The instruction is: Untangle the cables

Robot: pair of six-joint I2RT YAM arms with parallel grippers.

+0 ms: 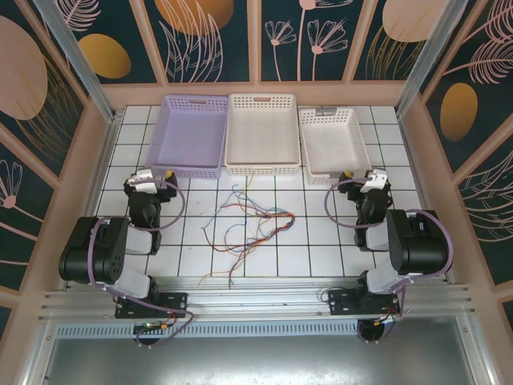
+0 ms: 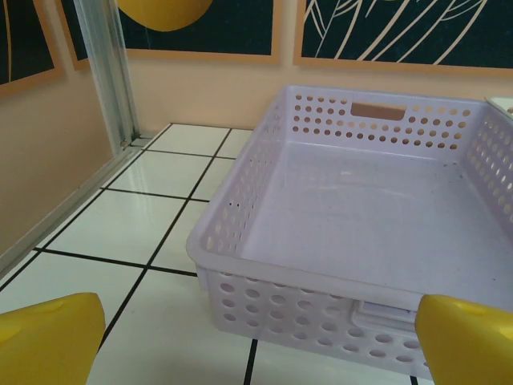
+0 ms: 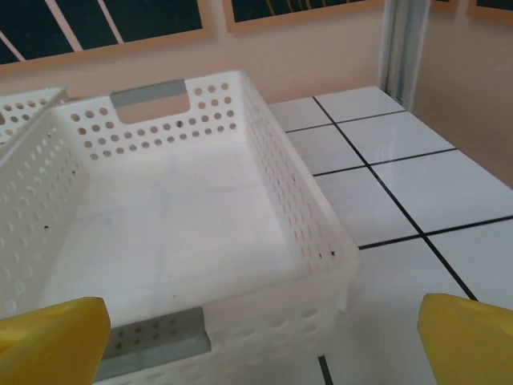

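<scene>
Cables: tangled mid-counter, untouched; left pincer and right pincer released; likely next, reaching inward for one end.

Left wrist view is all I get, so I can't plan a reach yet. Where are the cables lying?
Observer: The cables lie in one loose tangle on the tiled table, in front of the middle white basket and nearer the arm bases.
Operator: Is the right gripper on them?
Observer: No. The right gripper stands open in front of the right white basket, well apart from the tangle.
</scene>
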